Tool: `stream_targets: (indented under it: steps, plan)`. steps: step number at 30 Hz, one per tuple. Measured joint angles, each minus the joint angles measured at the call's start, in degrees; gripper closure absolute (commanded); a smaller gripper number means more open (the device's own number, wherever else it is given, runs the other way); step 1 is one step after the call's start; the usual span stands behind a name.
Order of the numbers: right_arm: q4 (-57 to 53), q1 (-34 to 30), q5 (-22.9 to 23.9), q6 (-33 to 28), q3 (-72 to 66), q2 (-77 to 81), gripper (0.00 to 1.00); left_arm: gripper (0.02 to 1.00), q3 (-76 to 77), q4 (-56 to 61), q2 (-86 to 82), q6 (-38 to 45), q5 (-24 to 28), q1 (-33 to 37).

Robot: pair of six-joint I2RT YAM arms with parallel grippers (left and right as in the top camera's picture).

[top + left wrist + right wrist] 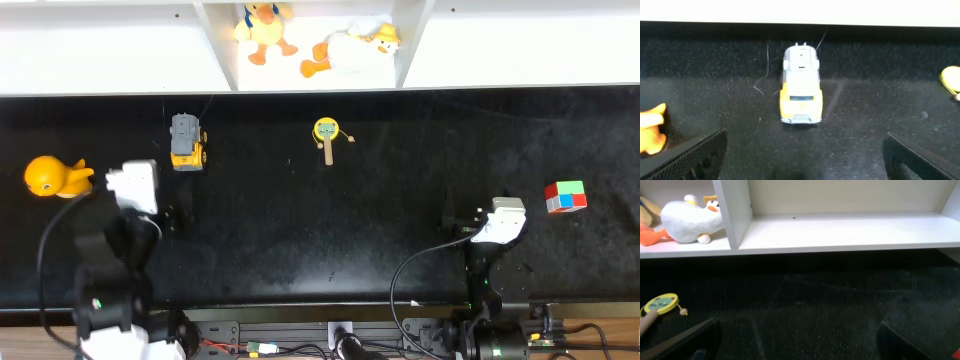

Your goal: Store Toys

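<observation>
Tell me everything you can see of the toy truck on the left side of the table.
The toy truck is small, with a yellow lower body and a grey top, and it looks like plastic or metal. It stands upright on its wheels on the black table, in front of the white shelf. Only the table touches it. The left gripper is open and lined up with the truck, short of it.

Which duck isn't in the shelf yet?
The orange duck on the black table, far left; the yellow duck and white duck lie in the shelf.
</observation>
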Motion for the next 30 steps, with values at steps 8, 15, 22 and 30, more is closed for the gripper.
stream_targets:
  steps: [8, 15, 22, 30]
  plan:
    - [0.0, 0.0, 0.0, 0.02, 0.0, 0.0, 0.005, 0.023, 13.94, -6.69, 17.31, 12.07, 14.12, 13.38]
    - [0.0, 0.02, 0.0, -0.02, 0.0, 0.0, 0.005, 0.023, 20.5, -13.29, 17.99, 19.12, 22.4, 27.56]
    - [0.0, 0.0, -0.02, -0.02, 0.0, 0.0, 0.007, 0.02, 20.9, -14.1, 21.18, 20.22, 27.17, 42.36]
    - [0.0, 0.0, 0.0, -0.02, 0.0, 0.0, 0.005, 0.02, 20.9, -9.9, 30.16, 20.81, 27.54, 46.38]
